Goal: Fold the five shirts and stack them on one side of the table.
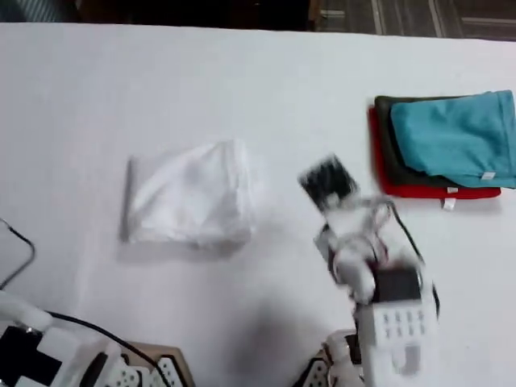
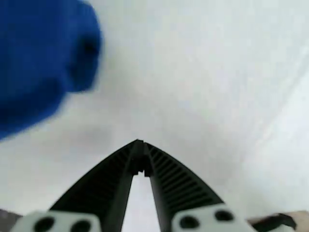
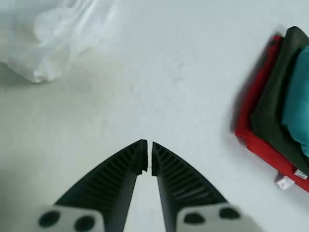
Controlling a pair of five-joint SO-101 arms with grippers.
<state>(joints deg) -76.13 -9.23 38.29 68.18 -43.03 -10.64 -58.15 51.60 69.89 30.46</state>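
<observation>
A folded white shirt (image 1: 189,193) lies left of the table's middle; its edge is also visible in the right wrist view (image 3: 53,34). At the right side a stack holds a red shirt (image 1: 439,192), a dark shirt (image 1: 387,133) and a teal shirt (image 1: 459,137) on top, and it appears again in the right wrist view (image 3: 270,111). My right gripper (image 1: 326,184) (image 3: 147,150) hangs shut and holds nothing, over bare table between the white shirt and the stack. My left gripper (image 2: 139,147) is shut with nothing in it, and a blurred blue mass (image 2: 43,58) sits close beside it.
The white table (image 1: 266,81) has free room along its far side and at the front middle. The left arm's base (image 1: 32,355) and a black cable (image 1: 24,250) sit at the near left corner. The right arm's body (image 1: 387,314) stands at the near edge.
</observation>
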